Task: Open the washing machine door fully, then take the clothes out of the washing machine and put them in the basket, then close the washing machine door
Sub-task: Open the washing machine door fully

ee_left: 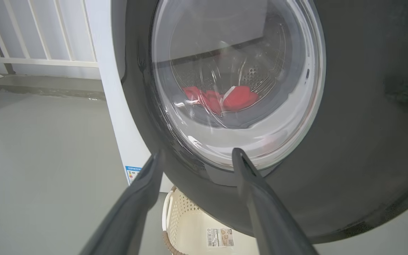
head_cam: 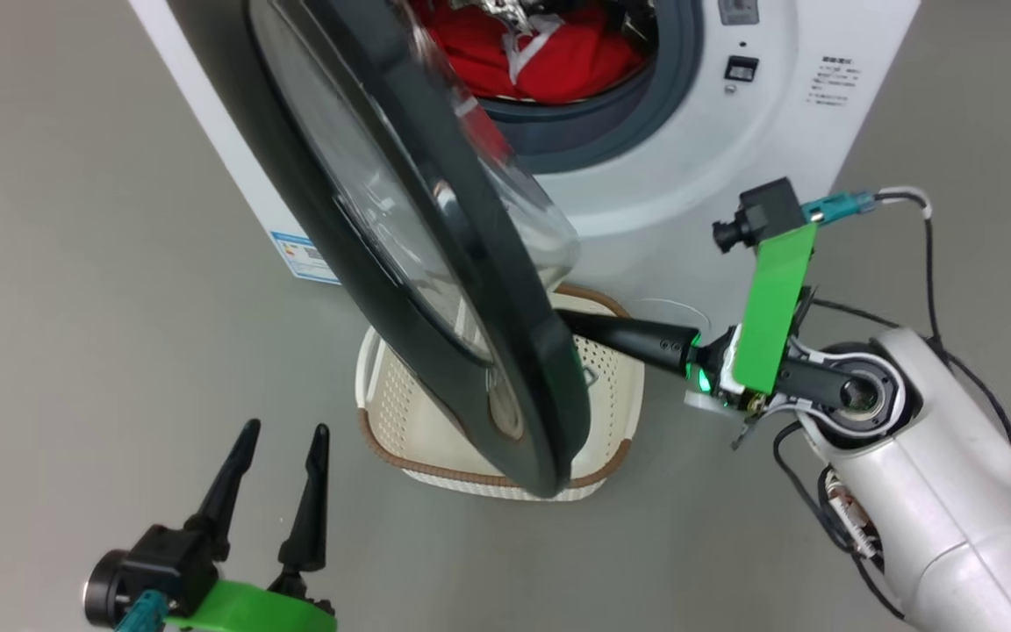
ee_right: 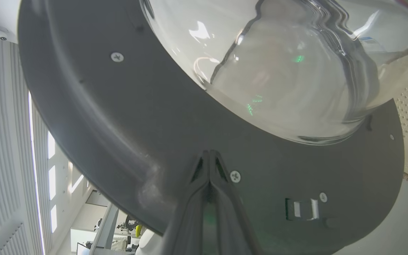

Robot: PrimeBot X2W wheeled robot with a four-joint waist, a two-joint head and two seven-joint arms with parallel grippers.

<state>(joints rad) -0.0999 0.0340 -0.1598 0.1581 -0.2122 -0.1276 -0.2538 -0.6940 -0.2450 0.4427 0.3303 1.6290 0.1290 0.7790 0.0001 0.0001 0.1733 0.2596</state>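
The door (head_cam: 409, 237) stands part-way open, swung out from the washer (head_cam: 734, 132) on its hinge at the head view's left, its black rim tilted across the front of the drum opening. The right gripper (head_cam: 571, 323) reaches in from the right with its two fingers pressed together and nothing between them. In the right wrist view its tips (ee_right: 209, 154) meet at the door's dark inner face, just beside a screw (ee_right: 235, 176) and near a small metal latch (ee_right: 303, 209), below the bulging glass bowl; whether they press on the face I cannot tell. The left gripper (head_cam: 286, 430) hangs low at the left, well apart from the door, its fingers spread and empty. In the left wrist view it (ee_left: 197, 154) points at the door's outer face. The clothes (head_cam: 558, 53) lie red and white inside the drum, and show again through the glass (ee_left: 225, 99). The basket (head_cam: 391, 395) sits on the grey floor (head_cam: 75, 263) just before the washer, partly hidden behind the door's lower edge. It holds no clothes, and a paper label (ee_left: 220, 236) shows on its bottom.
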